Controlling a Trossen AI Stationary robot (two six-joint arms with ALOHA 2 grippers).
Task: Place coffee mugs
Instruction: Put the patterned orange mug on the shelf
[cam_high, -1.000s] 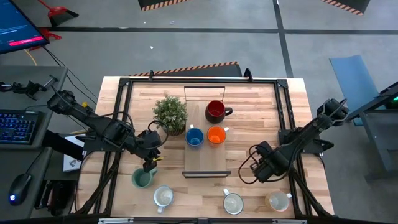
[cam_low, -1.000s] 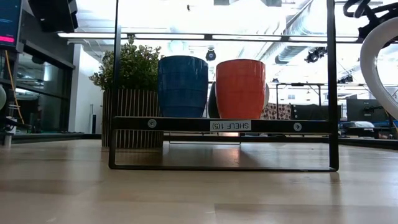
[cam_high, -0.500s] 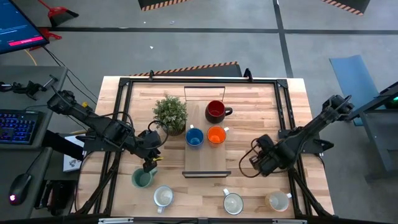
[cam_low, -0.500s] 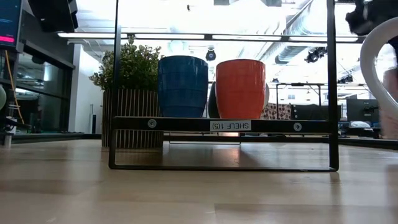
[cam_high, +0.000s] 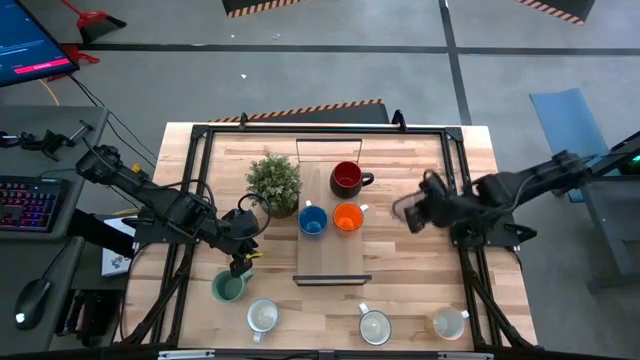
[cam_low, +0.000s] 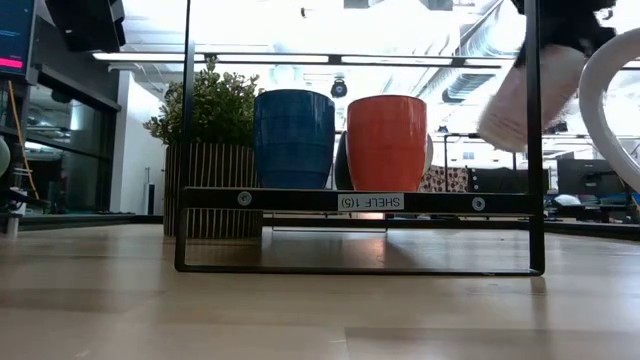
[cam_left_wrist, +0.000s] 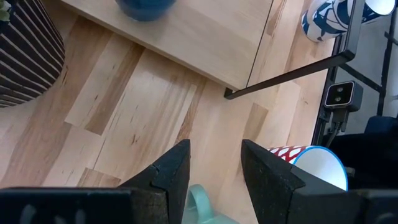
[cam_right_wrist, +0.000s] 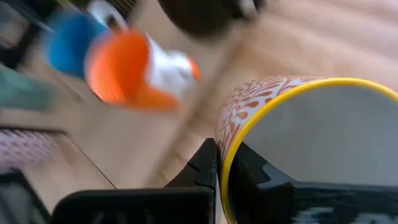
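You had three coffee mugs on the shelf (cam_high: 330, 268) at this point: the dark red mug (cam_high: 346, 179) at the far end, with the blue mug (cam_high: 313, 221) and the orange mug (cam_high: 348, 218) side by side in front of it, beside the potted plant (cam_high: 274, 183). A fourth was in transit: your right tool (cam_high: 412, 213) was pinched on the rim of a patterned, yellow-rimmed mug (cam_right_wrist: 298, 143), one finger inside and one outside, carried in the air just to the right of the shelf and near the orange mug. Your left tool (cam_left_wrist: 214, 168) hung with its fingers parted and nothing between them, just above the teal mug (cam_high: 229, 287), which sat on the tabletop (cam_high: 410, 160) near its front left corner. Three white mugs were still lined along the front edge (cam_high: 262, 317) (cam_high: 375, 326) (cam_high: 449, 322). By my judgement you were under halfway: three placed, one about to land, four left to fetch.
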